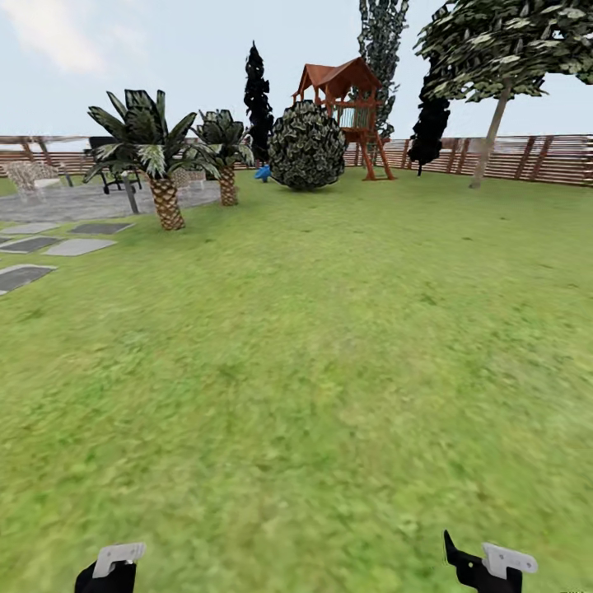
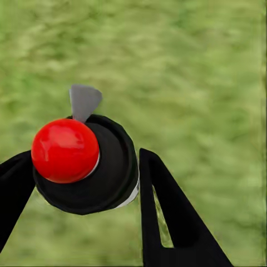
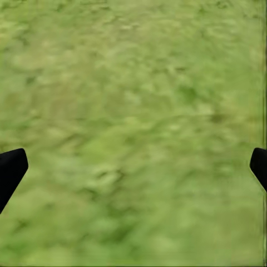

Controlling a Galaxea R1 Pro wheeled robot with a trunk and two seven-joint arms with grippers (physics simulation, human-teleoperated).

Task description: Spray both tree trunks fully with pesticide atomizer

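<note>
Green lawn (image 1: 329,354) reaches the wooden fence (image 1: 543,156); left gripper (image 2: 83,183) clamps the pesticide atomizer (image 2: 89,167), right gripper (image 3: 133,167) spread wide over grass.

Green lawn (image 1: 313,354) fills the near and middle ground, mottled in lighter and darker patches. At the far left lies a grey paved patio (image 1: 91,202) with flat stepping stones (image 1: 49,243) leading off it, and pale outdoor seating (image 1: 33,175) at its back. Two short palms (image 1: 152,152) stand at the patio's edge. Farther back sits a round leafy bush (image 1: 306,147), with a red-roofed wooden play tower (image 1: 346,107) just behind it to the right. Narrow, near-black cypress-like trees (image 1: 258,99) rise beside them. A brown slatted fence (image 1: 535,158) closes the far side. The sky (image 1: 165,49) is pale blue with thin cloud, the light even.
</note>
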